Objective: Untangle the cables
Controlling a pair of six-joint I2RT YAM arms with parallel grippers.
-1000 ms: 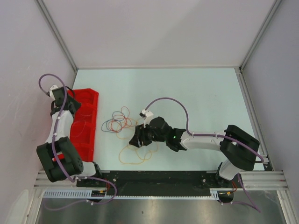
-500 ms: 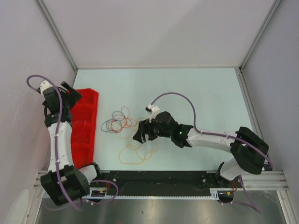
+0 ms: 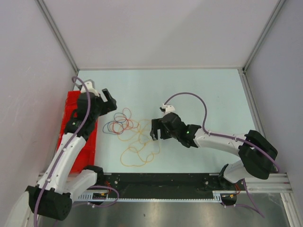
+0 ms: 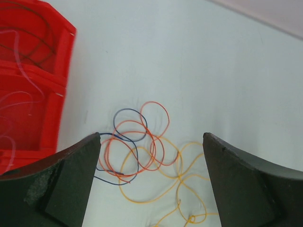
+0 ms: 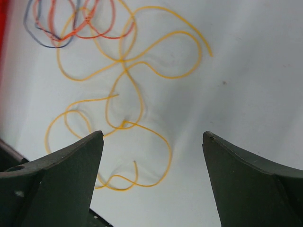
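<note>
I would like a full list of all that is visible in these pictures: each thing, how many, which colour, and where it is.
orange cable: count unclear, orange-yellow, loose loops on the table in front of the arms
red cable: count unclear, red, loops right of the bin, tangled with the blue and orange ones
blue cable: one, dark blue, left end of the tangle
bin: one, red, with compartments, at the table's left edge; thin wires lie inside
table: one, pale blue-green
walls: three, whitish
hoses: two, lilac, one along each arm
left claw: one, black, open, above the tangle's left side
right claw: one, black, open, right of the cables
</note>
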